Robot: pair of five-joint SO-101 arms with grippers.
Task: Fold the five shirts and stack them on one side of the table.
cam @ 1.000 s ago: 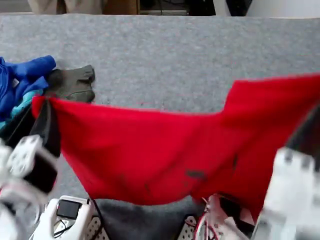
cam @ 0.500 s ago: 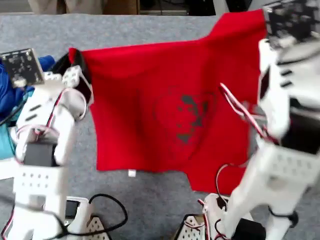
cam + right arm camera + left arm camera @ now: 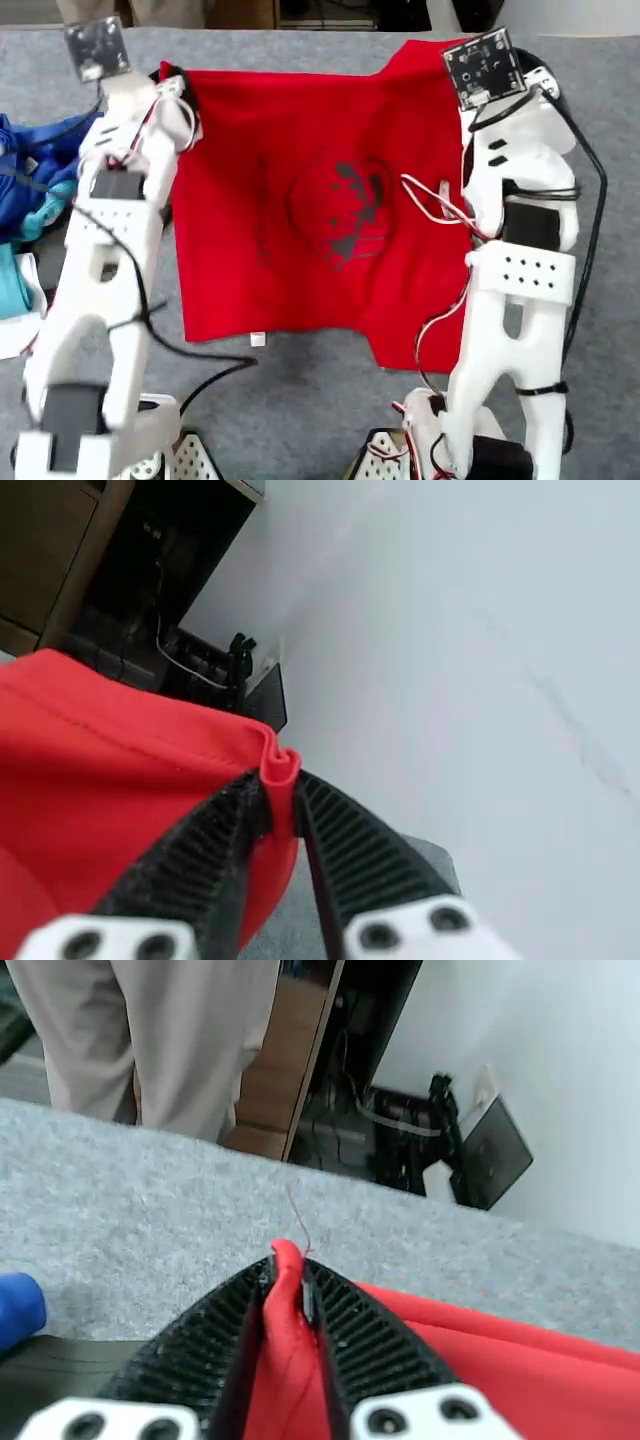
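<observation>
— Across the grey table (image 3: 330, 400), seen from above, what is held?
— A red shirt (image 3: 300, 230) is spread out, print up; blue shirts (image 3: 30, 170) are heaped beside the left arm.
— And at the wrists?
— One fold of red cloth is pinched by the left gripper (image 3: 288, 1280), another by the right gripper (image 3: 278, 785) — both are clamped tight.

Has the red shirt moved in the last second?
Yes. The red shirt has moved across the table toward its far edge, pinched by the left gripper and right gripper.

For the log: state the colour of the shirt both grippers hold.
Red shirt, dark print; high view.
</observation>
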